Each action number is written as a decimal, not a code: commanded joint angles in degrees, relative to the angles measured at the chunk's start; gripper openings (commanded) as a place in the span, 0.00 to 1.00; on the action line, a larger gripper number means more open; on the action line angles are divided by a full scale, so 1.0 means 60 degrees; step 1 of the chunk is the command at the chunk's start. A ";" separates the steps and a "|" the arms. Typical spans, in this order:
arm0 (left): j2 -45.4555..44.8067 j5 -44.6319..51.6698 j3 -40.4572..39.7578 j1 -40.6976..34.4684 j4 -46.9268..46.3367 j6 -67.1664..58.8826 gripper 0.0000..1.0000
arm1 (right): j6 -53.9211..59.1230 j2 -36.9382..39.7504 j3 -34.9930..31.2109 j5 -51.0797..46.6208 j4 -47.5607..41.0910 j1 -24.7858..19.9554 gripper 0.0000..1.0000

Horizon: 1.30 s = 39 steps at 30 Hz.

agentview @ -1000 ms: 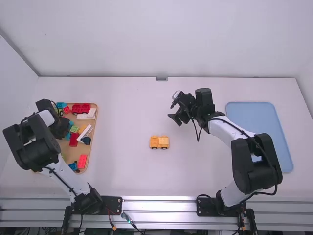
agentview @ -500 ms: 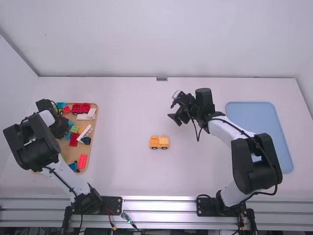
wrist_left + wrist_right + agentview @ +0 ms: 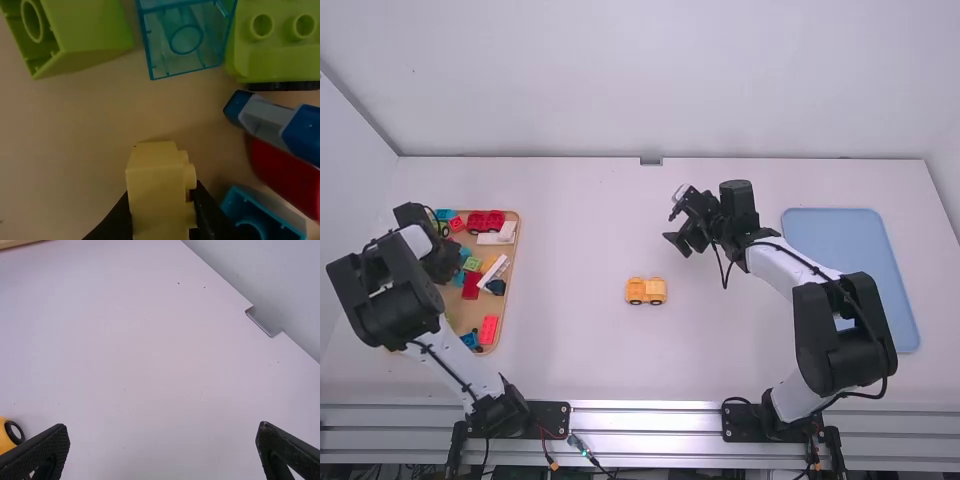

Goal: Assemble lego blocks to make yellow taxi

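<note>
Two grippers, with twelve o'clock taken as the table's far edge. The left gripper (image 3: 445,262), over the wooden tray (image 3: 468,312), is closed on a yellow block (image 3: 157,200), its studs turned toward one finger. The right gripper (image 3: 674,225) is empty, its fingers wide apart above the white table (image 3: 570,350). Near the table's centre rests the yellow wheeled piece (image 3: 646,291); the right gripper lies at its one o'clock, the tray at its nine and the blue mat (image 3: 850,250) at its three. Within the tray: red wheeled piece (image 3: 486,222), twelve o'clock; blue wheeled piece (image 3: 471,340), six o'clock, just beside a red brick (image 3: 488,329)
</note>
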<state>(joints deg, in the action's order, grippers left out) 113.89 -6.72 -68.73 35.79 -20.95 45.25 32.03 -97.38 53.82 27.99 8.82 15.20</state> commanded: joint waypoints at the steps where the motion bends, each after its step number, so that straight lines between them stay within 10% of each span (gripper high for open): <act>1: 0.0120 -0.0084 0.0022 0.0033 -0.0372 -0.0015 0.08 | -0.0117 0.0178 0.0091 0.0076 -0.0004 -0.0029 0.99; 17: -0.1829 -0.0827 -0.1035 -0.1118 -0.1676 -0.0998 0.02 | -0.3577 0.0178 0.0091 0.1614 0.2218 -0.0025 0.99; 27: -0.2823 -0.1417 -0.0699 -0.4058 -0.0648 -0.1894 0.02 | -0.6043 -0.0765 0.1264 0.1672 0.2616 -0.0109 0.99; 39: -0.3126 0.0994 0.0903 -0.7563 0.2754 -0.6022 0.02 | -0.8633 -0.4444 0.5020 0.8276 0.2747 -0.0168 0.99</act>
<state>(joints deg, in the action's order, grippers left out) 96.62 -4.16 -64.77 -8.01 -4.91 17.37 -15.16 -121.71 80.18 64.12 25.32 13.80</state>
